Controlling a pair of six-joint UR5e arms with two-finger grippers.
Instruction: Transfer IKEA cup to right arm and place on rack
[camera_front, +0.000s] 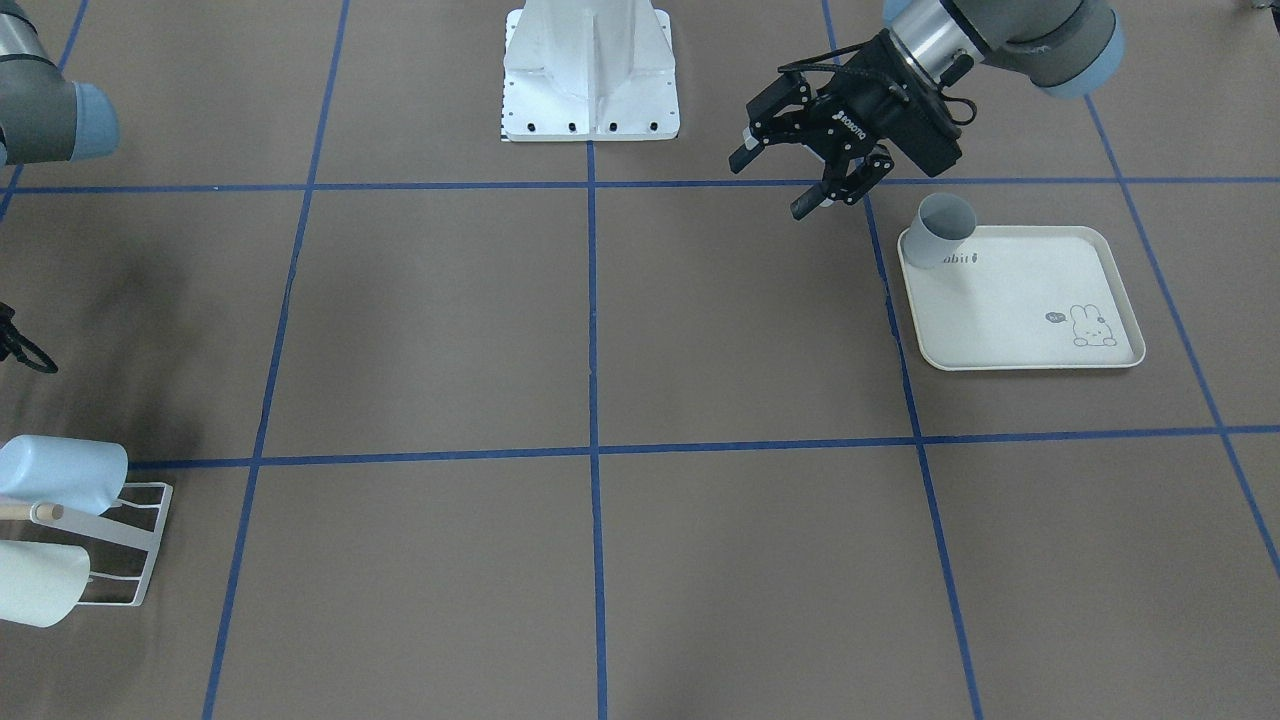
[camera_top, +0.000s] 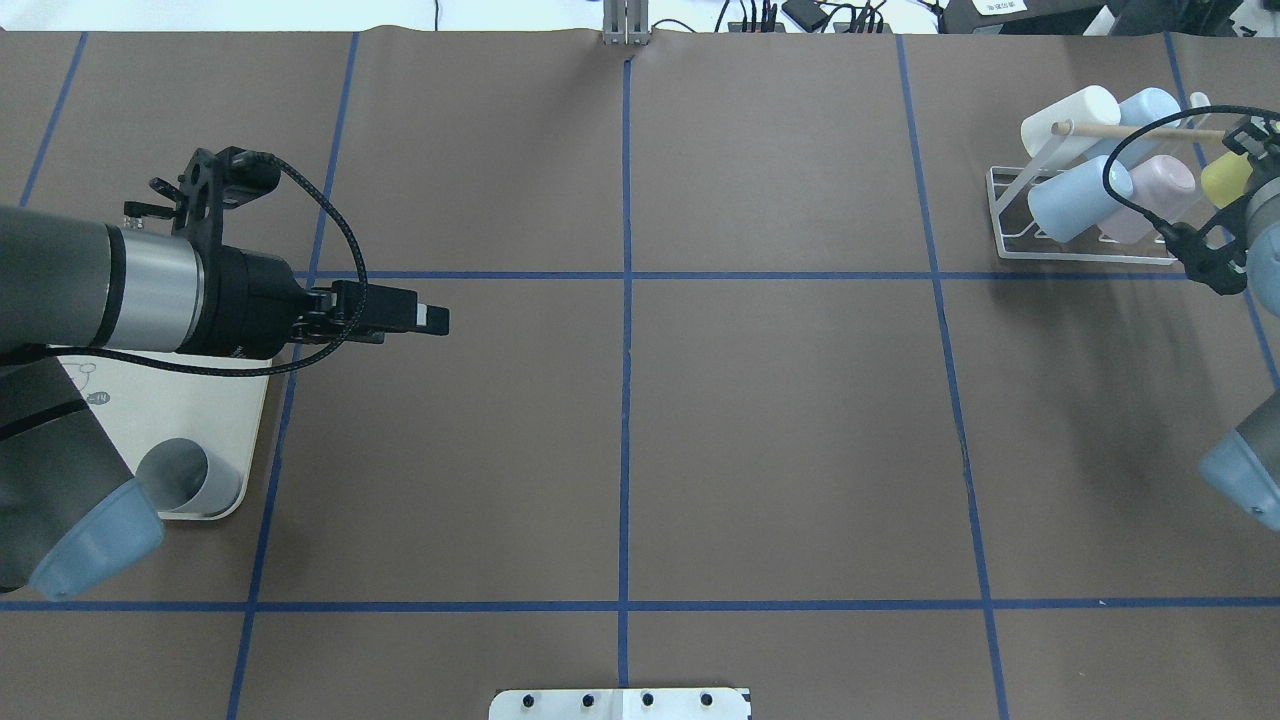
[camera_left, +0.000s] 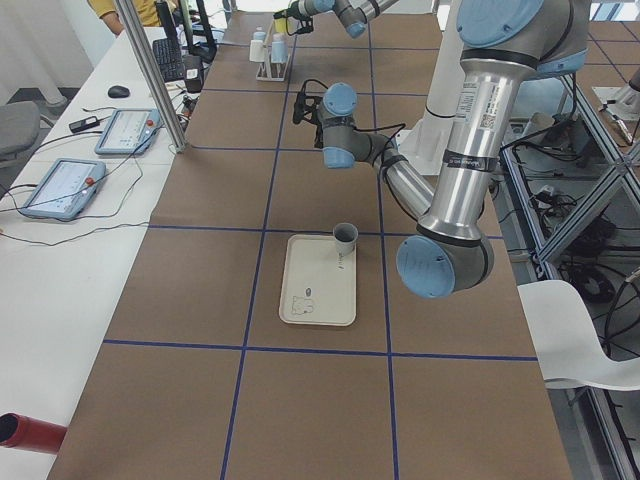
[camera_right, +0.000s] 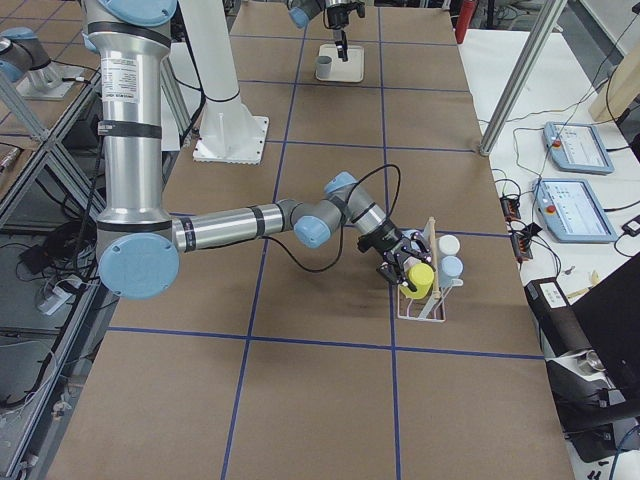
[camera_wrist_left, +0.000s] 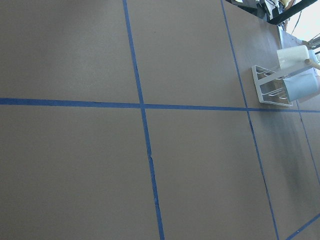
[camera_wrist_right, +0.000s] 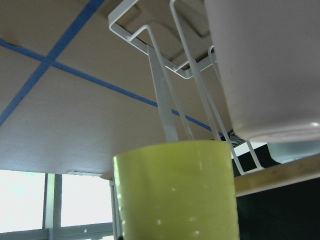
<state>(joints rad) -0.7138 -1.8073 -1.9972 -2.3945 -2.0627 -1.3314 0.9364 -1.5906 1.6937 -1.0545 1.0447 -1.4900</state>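
Note:
A yellow IKEA cup (camera_top: 1224, 178) is held at the white wire rack (camera_top: 1090, 252), and my right gripper (camera_top: 1242, 158) is shut on it beside the wooden dowel handle (camera_top: 1130, 129). The right wrist view is filled at the bottom by the yellow cup (camera_wrist_right: 175, 192), with rack prongs (camera_wrist_right: 165, 100) just beyond it. From the exterior right view the cup (camera_right: 419, 277) hangs over the rack's near end. My left gripper (camera_front: 775, 183) hovers open and empty above the table, beside a grey cup (camera_front: 944, 229).
The grey cup stands on the corner of a cream rabbit-print tray (camera_front: 1030, 310). White, light-blue and pink cups (camera_top: 1075, 200) lie on the rack's prongs. The white robot base (camera_front: 590, 70) sits at the table's middle edge.

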